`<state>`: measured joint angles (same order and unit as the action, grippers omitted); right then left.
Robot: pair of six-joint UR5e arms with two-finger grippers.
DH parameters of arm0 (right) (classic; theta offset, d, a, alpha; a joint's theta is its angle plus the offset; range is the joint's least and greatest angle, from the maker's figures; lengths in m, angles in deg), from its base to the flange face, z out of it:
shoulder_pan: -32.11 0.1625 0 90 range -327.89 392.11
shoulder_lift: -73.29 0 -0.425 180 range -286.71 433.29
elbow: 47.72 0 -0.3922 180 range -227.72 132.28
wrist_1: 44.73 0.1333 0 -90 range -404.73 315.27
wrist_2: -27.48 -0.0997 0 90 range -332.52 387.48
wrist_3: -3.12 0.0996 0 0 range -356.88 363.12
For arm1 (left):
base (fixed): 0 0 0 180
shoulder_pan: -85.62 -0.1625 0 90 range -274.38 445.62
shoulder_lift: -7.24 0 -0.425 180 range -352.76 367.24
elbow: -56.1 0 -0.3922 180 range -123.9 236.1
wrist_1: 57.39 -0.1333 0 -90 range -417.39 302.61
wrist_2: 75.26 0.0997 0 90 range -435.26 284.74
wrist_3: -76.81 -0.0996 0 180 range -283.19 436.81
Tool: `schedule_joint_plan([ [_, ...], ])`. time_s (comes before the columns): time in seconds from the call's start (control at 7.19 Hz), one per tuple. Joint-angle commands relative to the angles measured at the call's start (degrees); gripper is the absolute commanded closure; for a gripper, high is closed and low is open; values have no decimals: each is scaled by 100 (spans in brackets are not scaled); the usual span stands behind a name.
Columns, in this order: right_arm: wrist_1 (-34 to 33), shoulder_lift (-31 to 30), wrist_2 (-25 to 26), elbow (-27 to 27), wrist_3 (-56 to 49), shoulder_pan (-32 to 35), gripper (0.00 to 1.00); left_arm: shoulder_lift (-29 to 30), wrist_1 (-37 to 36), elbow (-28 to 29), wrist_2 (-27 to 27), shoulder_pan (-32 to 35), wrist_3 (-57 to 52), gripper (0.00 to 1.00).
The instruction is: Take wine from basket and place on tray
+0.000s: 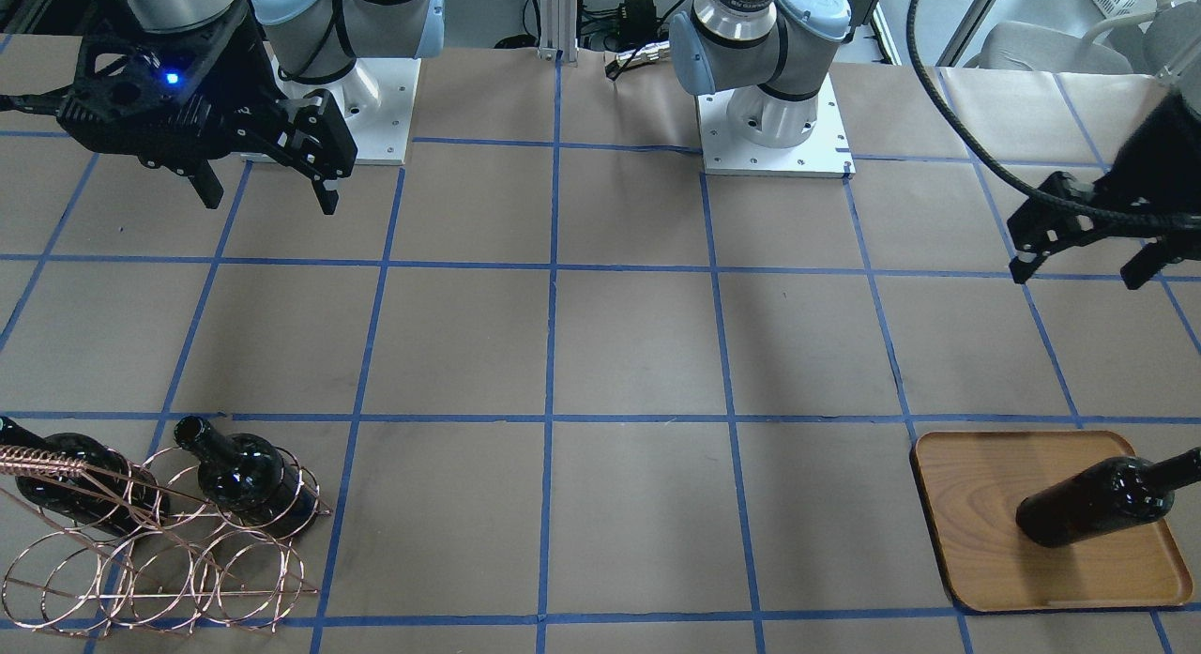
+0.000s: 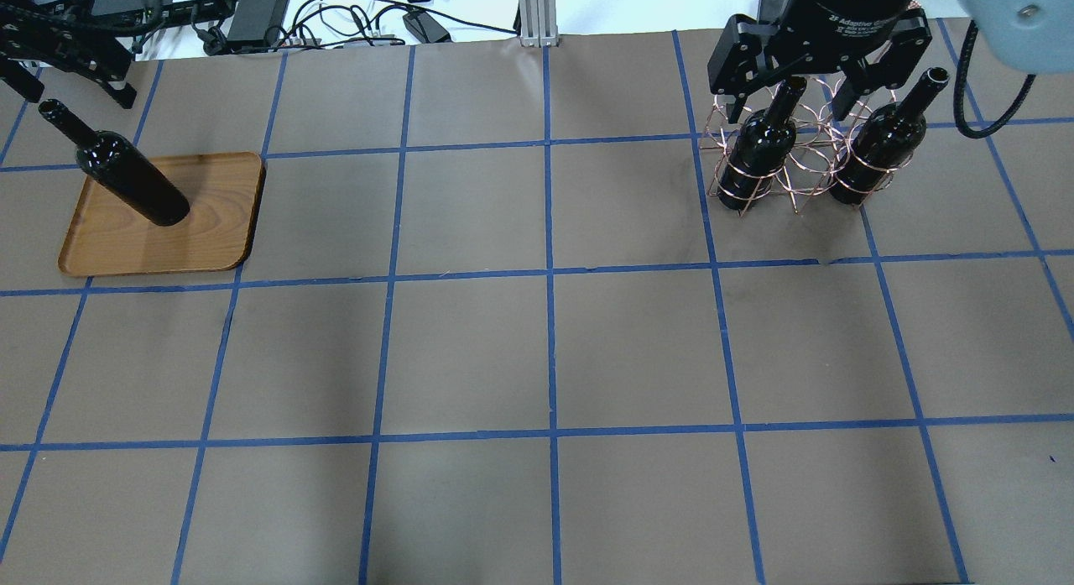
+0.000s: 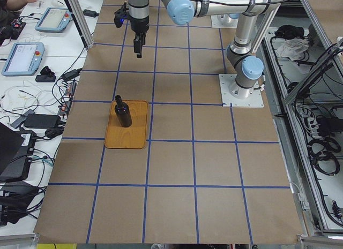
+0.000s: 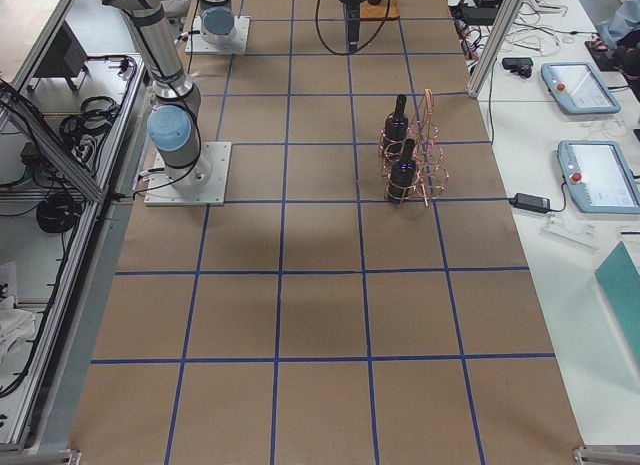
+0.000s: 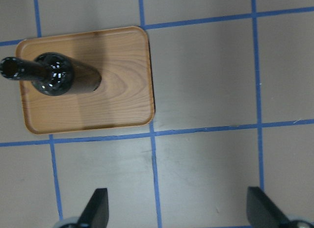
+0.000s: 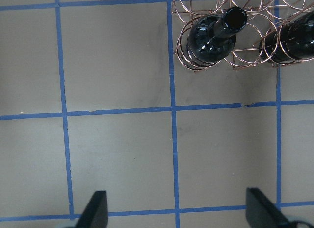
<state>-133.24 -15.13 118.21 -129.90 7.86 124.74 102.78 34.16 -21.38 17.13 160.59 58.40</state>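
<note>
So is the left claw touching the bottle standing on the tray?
Apart. The left wrist view shows the left gripper open, with bare table between it and the bottle, which stands alone on the tray.

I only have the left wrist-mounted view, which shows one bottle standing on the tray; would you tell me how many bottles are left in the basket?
Observer: Two stand upright in the basket: an inner bottle on the side toward the tray, and an outer bottle at the far side.
Operator: Thank you. Is the right hand gripping either of them?
Observer: No. The right hand hangs open, clear of the basket, and holds nothing.
</note>
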Motion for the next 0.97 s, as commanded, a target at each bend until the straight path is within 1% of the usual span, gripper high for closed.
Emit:
schedule_joint_plan([
  [0.0, 0, 1, -12, 0, 0, -8, 0, -368, -5, -284, 7, 927, 1004, 0],
  [0.14, 0, 1, -12, 0, 0, 1, 0, -483, -5, -381, -10, 1219, 1015, 0],
  [0.28, 0, 1, -12, 0, 0, -8, 0, -597, 3, -495, 7, 1361, 1024, 0],
  [0.56, -8, 1, -12, 0, 0, 1, 0, -755, 3, -785, -36, 1398, 1557, 0],
  [0.7, 0, 1, -12, 0, 0, -8, 0, -791, 12, -821, -184, 1398, 1613, 0],
  [0.83, -8, 1, -12, 0, 0, 1, 0, -800, 12, -830, -134, 1389, 1596, 0],
])
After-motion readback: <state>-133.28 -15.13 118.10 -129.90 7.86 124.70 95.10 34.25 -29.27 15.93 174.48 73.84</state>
